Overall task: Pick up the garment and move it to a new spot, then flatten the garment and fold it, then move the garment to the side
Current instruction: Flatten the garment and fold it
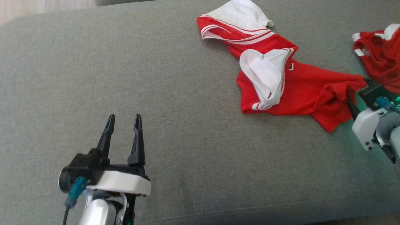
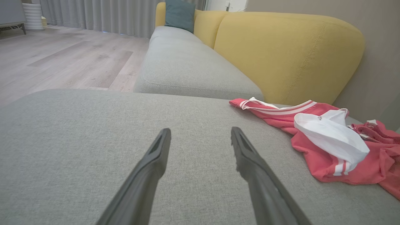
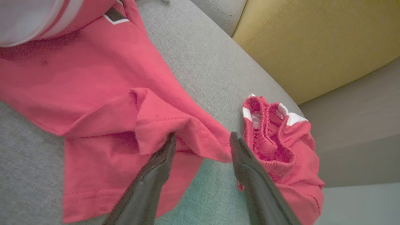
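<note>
The garment [image 1: 312, 90] is a red T-shirt with white sleeves and striped trim, lying crumpled on the right part of the grey cushion [image 1: 193, 150]. My right gripper [image 1: 356, 89] is at the shirt's right end. In the right wrist view the right gripper [image 3: 202, 137] stands open, and a fold of the garment's [image 3: 109, 87] hem lies loose between its spread fingers. My left gripper [image 1: 124, 117] is open and empty over bare cushion at the lower left, well apart from the shirt. In the left wrist view the left gripper [image 2: 200, 131] points across the cushion, with the garment [image 2: 315, 156] to its right.
A second red piece with an elastic waistband and white trim [image 1: 379, 53] lies bunched at the far right, close beside my right fingers [image 3: 250, 168]. A yellow sofa back [image 2: 287, 53] rises behind the cushion. Wooden floor [image 2: 62, 59] lies past the cushion's left edge.
</note>
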Robot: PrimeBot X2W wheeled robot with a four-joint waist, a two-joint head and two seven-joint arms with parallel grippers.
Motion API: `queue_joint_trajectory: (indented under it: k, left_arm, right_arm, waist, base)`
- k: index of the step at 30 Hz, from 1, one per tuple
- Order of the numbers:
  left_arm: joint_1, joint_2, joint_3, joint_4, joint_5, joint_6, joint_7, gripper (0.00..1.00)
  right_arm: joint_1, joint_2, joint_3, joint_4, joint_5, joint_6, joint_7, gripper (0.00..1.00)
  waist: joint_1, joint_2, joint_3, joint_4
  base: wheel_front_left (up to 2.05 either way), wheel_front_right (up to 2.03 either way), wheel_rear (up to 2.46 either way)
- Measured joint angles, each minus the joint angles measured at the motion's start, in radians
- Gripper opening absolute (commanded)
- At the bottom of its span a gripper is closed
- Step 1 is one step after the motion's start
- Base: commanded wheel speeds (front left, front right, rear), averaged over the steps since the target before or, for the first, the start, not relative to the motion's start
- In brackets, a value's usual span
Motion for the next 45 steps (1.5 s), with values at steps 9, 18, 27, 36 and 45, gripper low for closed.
queue_joint_trajectory:
  k: [9, 18, 27, 36, 45]
  left_arm:
    - [0.001, 0.0, -0.001, 0.0, 0.0, 0.0, 0.0, 1.0]
    - [0.004, 0.0, -0.005, 0.001, 0.0, 0.004, 0.0, 1.0]
    - [0.004, 0.0, -0.01, 0.001, 0.0, 0.008, 0.0, 1.0]
    - [0.005, 0.0, -0.01, 0.0, 0.0, 0.009, 0.0, 1.0]
    - [0.005, 0.0, -0.008, 0.0, 0.0, 0.004, 0.0, 1.0]
  right_arm:
    - [0.074, 0.014, -0.105, -0.131, 0.039, 0.0, -0.048, 1.0]
    - [0.179, 0.116, -0.127, -0.391, 0.09, 0.0, -0.048, 1.0]
    - [0.237, 0.191, -0.041, -0.4, 0.158, 0.0, -0.009, 1.0]
    - [0.246, 0.282, -0.145, -0.295, 0.095, 0.0, -0.044, 1.0]
    - [0.259, 0.38, -0.267, -0.193, -0.005, 0.0, -0.082, 0.21]
  waist:
    - [0.0, 0.0, -0.033, -0.02]
    - [0.0, 0.0, -0.057, 0.007]
    - [0.0, 0.0, -0.05, 0.08]
    - [0.0, 0.0, -0.036, 0.136]
    - [0.0, 0.0, -0.023, 0.158]
  base:
    - [0.0, 0.0, 0.0]
    - [0.0, 0.0, 0.0]
    - [0.0, 0.0, 0.0]
    - [0.0, 0.0, 0.0]
    - [0.0, 0.0, 0.0]
